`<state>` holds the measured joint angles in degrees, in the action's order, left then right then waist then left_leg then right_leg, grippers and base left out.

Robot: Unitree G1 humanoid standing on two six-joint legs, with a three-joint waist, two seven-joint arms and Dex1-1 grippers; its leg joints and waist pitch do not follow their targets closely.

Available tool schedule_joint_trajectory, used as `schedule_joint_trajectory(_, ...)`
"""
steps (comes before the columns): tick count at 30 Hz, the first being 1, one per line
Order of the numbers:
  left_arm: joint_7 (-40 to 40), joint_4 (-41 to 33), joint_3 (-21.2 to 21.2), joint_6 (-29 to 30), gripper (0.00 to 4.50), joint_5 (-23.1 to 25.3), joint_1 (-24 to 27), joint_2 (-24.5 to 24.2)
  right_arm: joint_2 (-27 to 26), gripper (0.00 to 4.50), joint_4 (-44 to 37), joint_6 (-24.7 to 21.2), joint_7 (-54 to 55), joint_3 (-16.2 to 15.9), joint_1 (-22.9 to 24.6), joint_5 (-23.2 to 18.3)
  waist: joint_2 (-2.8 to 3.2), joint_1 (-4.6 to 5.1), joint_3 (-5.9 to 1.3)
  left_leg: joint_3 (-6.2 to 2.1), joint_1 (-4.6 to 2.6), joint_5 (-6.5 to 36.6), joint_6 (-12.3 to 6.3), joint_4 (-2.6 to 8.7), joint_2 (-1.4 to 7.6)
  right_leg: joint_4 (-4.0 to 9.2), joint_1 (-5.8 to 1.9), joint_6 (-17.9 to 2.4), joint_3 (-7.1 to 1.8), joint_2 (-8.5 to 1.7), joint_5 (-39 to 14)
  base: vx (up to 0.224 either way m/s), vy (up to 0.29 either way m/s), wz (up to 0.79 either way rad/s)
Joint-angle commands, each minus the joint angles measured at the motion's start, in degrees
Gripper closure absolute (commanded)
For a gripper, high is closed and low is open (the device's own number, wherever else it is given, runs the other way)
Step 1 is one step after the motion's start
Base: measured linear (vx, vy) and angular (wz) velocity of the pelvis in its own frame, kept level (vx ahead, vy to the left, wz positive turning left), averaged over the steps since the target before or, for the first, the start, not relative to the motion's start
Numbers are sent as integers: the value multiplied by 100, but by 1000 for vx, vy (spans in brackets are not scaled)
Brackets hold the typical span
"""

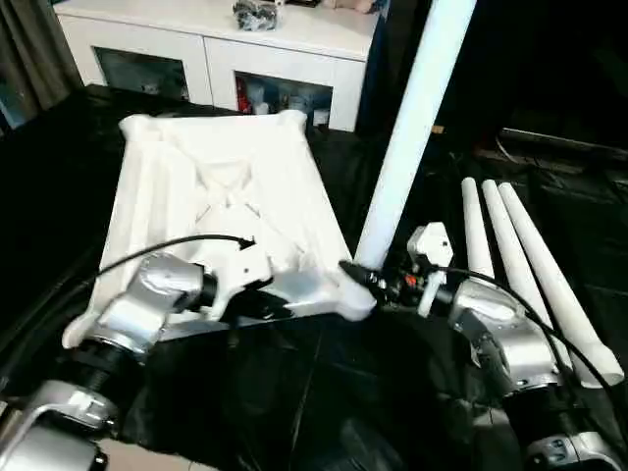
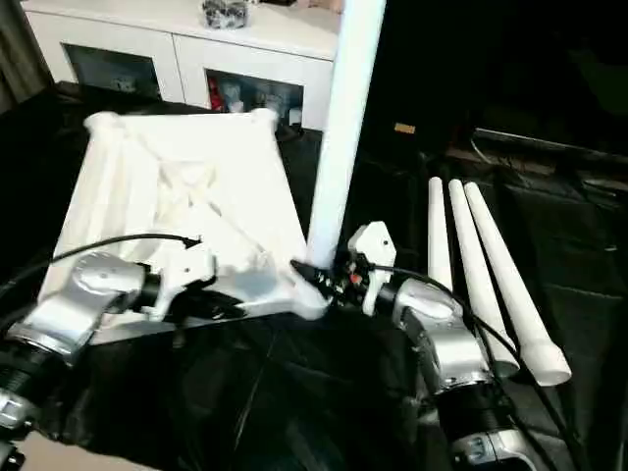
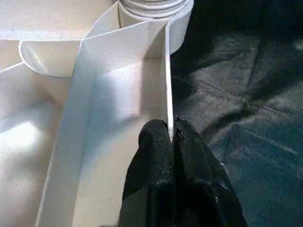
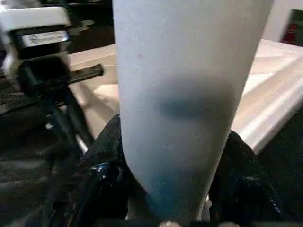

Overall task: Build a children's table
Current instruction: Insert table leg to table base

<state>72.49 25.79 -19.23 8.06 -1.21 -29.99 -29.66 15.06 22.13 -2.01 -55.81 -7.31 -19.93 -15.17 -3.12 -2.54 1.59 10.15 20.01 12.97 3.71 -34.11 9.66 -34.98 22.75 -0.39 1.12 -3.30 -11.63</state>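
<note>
The right gripper (image 2: 319, 275) is clamped around the base of a white tube leg (image 1: 412, 128), one black finger on either side of it. The leg stands nearly upright, its long axis running from the gripper up past the top of the head views and leaning slightly to the robot's right. Its lower end sits at the near right corner socket (image 1: 355, 299) of the upturned tabletop (image 1: 226, 186), directly below the gripper, so the coming move appears to be a turn about the leg's axis to screw it in.

The left gripper (image 3: 173, 142) is pinched tight on the thin wall along the tabletop's near edge, just left of that same corner, seemingly bracing it. The tabletop lies ribbed side up on a black cloth (image 1: 324, 392), its long axis running away from the robot toward a white cabinet (image 1: 226, 44).

Three spare legs (image 1: 520, 265) lie side by side on the cloth to the right, nearest the right arm, pointing away from the robot.
</note>
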Motion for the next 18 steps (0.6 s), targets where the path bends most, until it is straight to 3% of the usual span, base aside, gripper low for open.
schedule_joint_trajectory(1, 168, -69, -171, -147, 450, -74, -204, 94, 5, 264, 527, -448, -296, -639, 323, 276, 106, 6, -200, -112, -14, 830, -223, 490, 367, 355, -226, -1475, -231, -460, -332, 0, 0, 0)
schedule_joint_trajectory(5, 98, 130, -72, -210, 450, -22, -275, 99, 27, 264, 515, -454, -541, -668, 346, 249, 106, -14, -198, -103, -40, 927, -211, 488, 370, 367, -234, -1531, -230, -469, -365, 0, 0, 0)
schedule_joint_trajectory(9, -24, 216, -4, -244, 450, 18, -297, 120, 3, 264, 555, -446, -544, -636, 331, 252, 108, -48, -177, -105, -57, 1179, -100, 512, 386, 411, -218, -1451, -232, -482, -843, 0, 0, 0)
schedule_joint_trajectory(11, -472, 227, 148, -135, 450, 54, -272, 250, -206, 264, 908, -278, 104, -396, 155, 365, 101, -48, -165, -116, -60, 1310, -39, 528, 397, 430, -204, -1426, -227, -494, -1092, 0, 0, 0)
schedule_joint_trajectory(13, -932, 99, 257, 161, 450, 102, -243, 396, -411, 264, 1386, -132, 1024, -112, -123, 563, 105, -9, -115, -134, -99, 1798, 190, 547, 392, 502, -139, -1273, -231, -526, -2055, 0, 0, 0)
schedule_joint_trajectory(15, -1218, -139, 347, 503, 450, 45, -179, 572, -536, 264, 1696, -87, 1599, 85, -319, 616, 95, 28, -99, -197, -68, 1955, 271, 582, 385, 537, -164, -1035, -227, -540, -2630, 0, 0, 0)
schedule_joint_trajectory(18, -1519, -453, 417, 903, 450, 4, -98, 779, -663, 264, 1935, -63, 2075, 239, -493, 638, 91, 82, -112, -185, -81, 1976, 274, 574, 391, 540, -136, -1012, -235, -522, -2507, 0, 0, 0)
